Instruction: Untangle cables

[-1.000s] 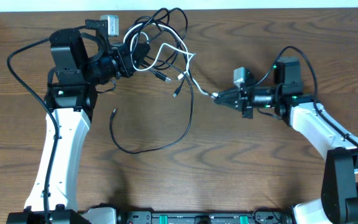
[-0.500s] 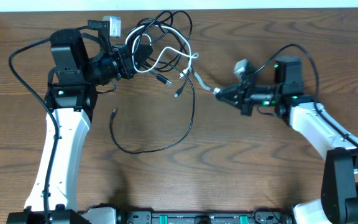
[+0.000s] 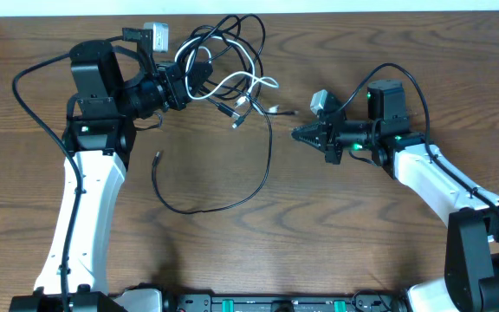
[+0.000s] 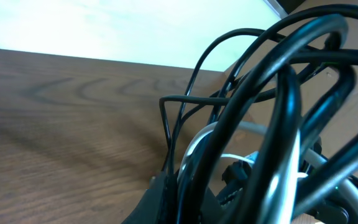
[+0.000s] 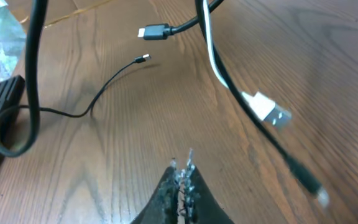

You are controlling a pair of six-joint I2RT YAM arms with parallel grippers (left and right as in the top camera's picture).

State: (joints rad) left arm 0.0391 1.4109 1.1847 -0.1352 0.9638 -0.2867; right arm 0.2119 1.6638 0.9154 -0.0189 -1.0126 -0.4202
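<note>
**Mid-untangling: the next pull to set up**

Above the table [image 3: 362, 243], the cables [image 3: 204, 62] knot near the far edge, left of centre, clamped in the left gripper [image 3: 186, 85]. The right gripper [image 3: 300, 133] hovers mid-table, jaws closed on nothing. Next, likely: open, then take the white cable [image 3: 228, 84] by its plug [image 5: 267, 107].

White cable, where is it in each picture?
Overhead: the white cable loops above the top middle of the wooden table.
Left wrist: a pale curve low in the middle, behind thick black cables.
Right wrist: it drops from the top edge to its white plug.
Shared landmark: the wooden table.
</note>
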